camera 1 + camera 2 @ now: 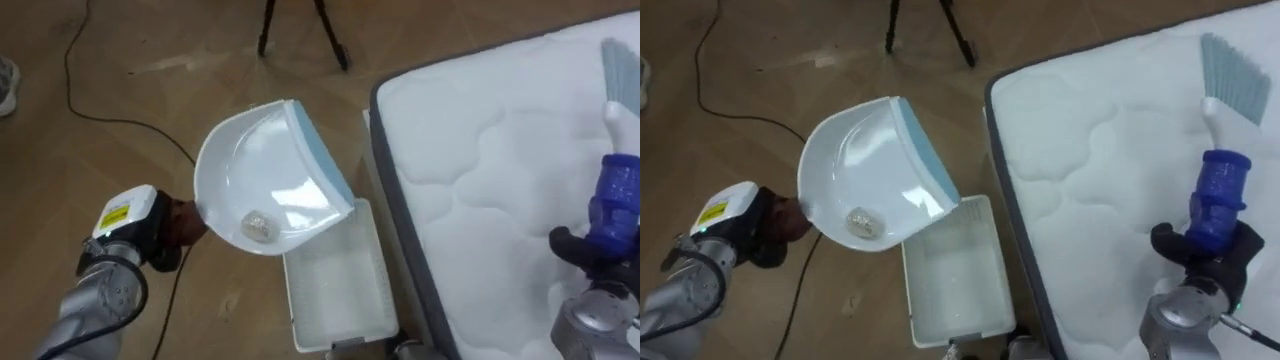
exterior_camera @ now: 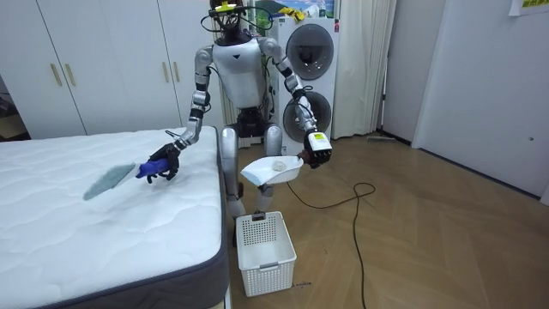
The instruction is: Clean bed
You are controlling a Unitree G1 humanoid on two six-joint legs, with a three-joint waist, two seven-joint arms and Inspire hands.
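My left hand (image 1: 165, 225) is shut on the handle of a white dustpan (image 1: 265, 175) with a pale blue lip. I hold it beside the bed, partly over a white slatted basket (image 1: 335, 285) on the floor. A small crumpled scrap (image 1: 257, 225) lies in the pan near the handle. My right hand (image 1: 590, 250) is shut on the blue handle of a brush (image 1: 615, 200). The brush's grey-blue bristles (image 1: 620, 70) rest on the white quilted mattress (image 1: 480, 180). In the room view I stand at the bed's corner with the dustpan (image 2: 273, 169) above the basket (image 2: 264, 249).
Tripod legs (image 1: 300, 30) stand on the wooden floor beyond the dustpan. A dark cable (image 1: 80, 90) snakes across the floor to my left, and a shoe (image 1: 5, 85) shows at the left edge. White wardrobes (image 2: 86, 60) and a washing machine (image 2: 313, 69) stand behind me.
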